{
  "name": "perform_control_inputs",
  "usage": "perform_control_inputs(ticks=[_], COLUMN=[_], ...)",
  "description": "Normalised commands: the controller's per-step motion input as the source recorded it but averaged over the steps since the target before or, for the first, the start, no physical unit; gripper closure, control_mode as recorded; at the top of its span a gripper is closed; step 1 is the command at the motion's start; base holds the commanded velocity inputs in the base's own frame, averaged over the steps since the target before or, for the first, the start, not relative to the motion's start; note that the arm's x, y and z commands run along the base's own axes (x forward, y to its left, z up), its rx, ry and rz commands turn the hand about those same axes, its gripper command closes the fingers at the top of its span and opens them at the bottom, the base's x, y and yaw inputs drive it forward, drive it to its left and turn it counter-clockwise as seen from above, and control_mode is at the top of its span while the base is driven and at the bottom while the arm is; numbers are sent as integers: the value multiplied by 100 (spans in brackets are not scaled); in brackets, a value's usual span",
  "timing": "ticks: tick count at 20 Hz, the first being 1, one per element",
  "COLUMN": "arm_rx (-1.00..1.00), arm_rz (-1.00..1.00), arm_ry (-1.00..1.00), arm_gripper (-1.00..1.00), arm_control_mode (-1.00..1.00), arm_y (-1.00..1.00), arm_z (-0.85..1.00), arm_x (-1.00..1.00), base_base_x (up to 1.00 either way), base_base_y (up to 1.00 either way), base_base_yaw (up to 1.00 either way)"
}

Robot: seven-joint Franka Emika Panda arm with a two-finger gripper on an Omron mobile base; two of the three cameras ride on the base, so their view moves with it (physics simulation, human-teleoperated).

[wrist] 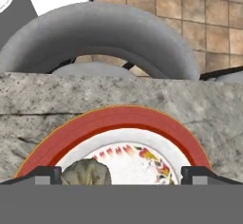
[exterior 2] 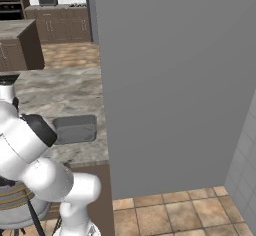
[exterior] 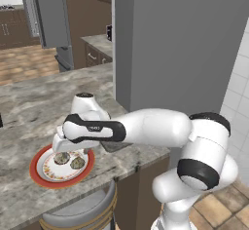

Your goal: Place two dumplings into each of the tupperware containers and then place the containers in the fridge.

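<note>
Two dumplings [exterior: 62, 158] [exterior: 78, 163] lie on a red-rimmed plate [exterior: 39, 175] near the counter's front edge. My gripper [wrist: 121, 176] hangs open just above the plate, its fingertips [wrist: 47, 174] spread wide. In the hand view one dumpling [wrist: 87, 173] sits between them, close to the left tip and not touched. A dark-grey tupperware container [exterior 2: 75, 128] rests on the counter to the right of the plate, beside the fridge [exterior 2: 175, 80]; in the left base view my forearm covers most of the container [exterior: 115, 147]. The fridge side facing me is a plain flat wall.
The marble counter [exterior: 29, 107] stretches back and to the left. A grey-backed stool [exterior: 82, 212] stands right below the counter's front edge, under the plate. Tiled wall and tiled floor lie to the right of the fridge.
</note>
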Motion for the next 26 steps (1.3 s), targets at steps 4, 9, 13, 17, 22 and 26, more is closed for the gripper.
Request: perform_control_inputs(ticks=[4, 9, 13, 17, 22, 26], arm_rx=[0, 0, 0, 0, 0, 1], arm_rz=[5, 6, 6, 6, 7, 6], arm_ry=[0, -3, -6, -11, -11, -7], arm_gripper=[-100, -100, -100, -100, -100, -100], arm_control_mode=[-100, -100, -100, -100, -100, -100], arm_y=[34, 7, 2, 18, 20, 13], arm_z=[-31, -19, -23, -33, -27, -14], arm_x=[33, 35, 32, 14, 21, 25], base_base_x=[0, 0, 0, 0, 0, 0], base_base_y=[0, 0, 0, 0, 0, 0], base_base_yaw=[0, 0, 0, 0, 0, 0])
